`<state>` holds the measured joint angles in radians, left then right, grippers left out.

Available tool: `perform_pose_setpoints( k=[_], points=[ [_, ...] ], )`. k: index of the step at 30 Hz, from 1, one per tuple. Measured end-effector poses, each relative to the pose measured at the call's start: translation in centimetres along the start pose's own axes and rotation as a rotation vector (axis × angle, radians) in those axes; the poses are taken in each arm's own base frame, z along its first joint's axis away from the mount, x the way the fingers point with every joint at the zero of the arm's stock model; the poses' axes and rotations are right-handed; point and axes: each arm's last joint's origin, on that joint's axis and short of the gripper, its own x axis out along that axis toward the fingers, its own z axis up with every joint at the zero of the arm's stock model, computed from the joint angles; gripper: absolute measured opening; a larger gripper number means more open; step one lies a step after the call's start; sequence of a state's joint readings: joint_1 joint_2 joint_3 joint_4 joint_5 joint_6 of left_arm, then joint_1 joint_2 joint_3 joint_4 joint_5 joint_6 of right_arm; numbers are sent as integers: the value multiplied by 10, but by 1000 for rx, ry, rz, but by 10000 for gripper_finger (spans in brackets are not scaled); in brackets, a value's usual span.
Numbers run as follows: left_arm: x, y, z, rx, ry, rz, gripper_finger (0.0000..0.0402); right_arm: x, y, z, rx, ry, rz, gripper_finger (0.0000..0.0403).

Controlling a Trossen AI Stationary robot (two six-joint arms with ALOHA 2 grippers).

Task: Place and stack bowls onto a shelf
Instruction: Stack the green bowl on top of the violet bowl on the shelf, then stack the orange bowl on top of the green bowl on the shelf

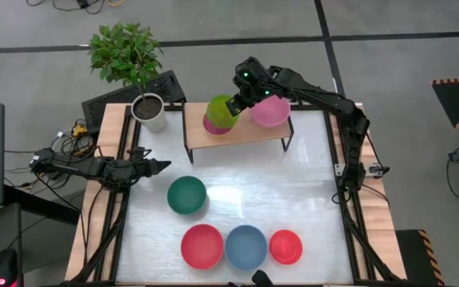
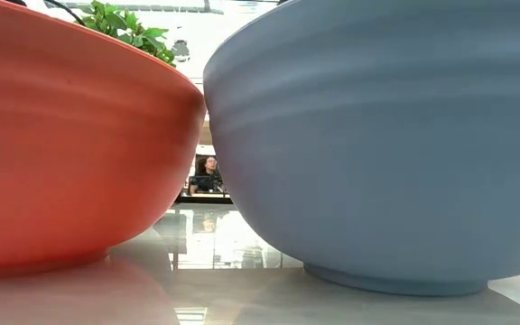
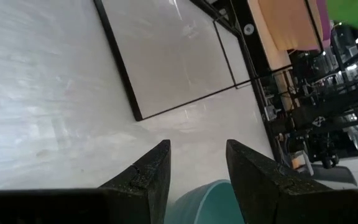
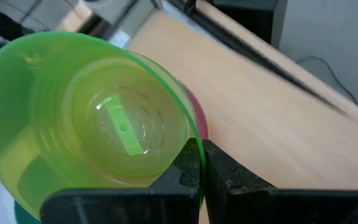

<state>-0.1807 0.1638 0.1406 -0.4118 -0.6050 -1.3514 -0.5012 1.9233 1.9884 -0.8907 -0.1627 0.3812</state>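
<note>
My right gripper is over the light-wood shelf, shut on a light green bowl. That bowl hangs tilted just above a purple bowl, which rests on the shelf's left part. A pink bowl sits on the shelf's right part. On the table stand a dark green bowl and, along the near edge, a large red bowl, a blue bowl and a small red bowl. My left gripper waits open at the table's left side, pointing toward the dark green bowl. My right gripper pinches the light green bowl's rim, one finger inside the bowl and the other outside its wall. The fingers slant down from the table's right and far side. The bowl is tilted with its mouth toward the wrist; whether it touches the purple bowl, I cannot tell.
A white pot with a green plant stands at the table's far left corner, beside the shelf. The red bowl and blue bowl fill the low view. A person shows far off in the room behind.
</note>
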Motion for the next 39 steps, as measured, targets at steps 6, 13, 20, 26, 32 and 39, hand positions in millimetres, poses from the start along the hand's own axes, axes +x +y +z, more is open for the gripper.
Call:
perform_pose_setpoints(
  k=[6, 13, 20, 26, 32, 39],
  points=[
    [0, 0, 0, 0, -2, 0, 140, 12, 4, -3, -8, 17, 1, 22],
    [0, 0, 0, 0, -3, 0, 140, 15, 7, -2, -15, 2, 13, 46],
    [0, 0, 0, 0, -3, 0, 140, 15, 7, -2, -15, 3, 12, 86],
    [0, 0, 0, 0, -3, 0, 140, 15, 6, -1, -28, -2, 13, 113],
    [0, 0, 0, 0, -3, 0, 140, 3, 10, 8, -39, -98, 46, 133],
    [0, 0, 0, 22, -4, 1, 140, -26, 20, 9, -46, -153, 80, 128]
  ],
)
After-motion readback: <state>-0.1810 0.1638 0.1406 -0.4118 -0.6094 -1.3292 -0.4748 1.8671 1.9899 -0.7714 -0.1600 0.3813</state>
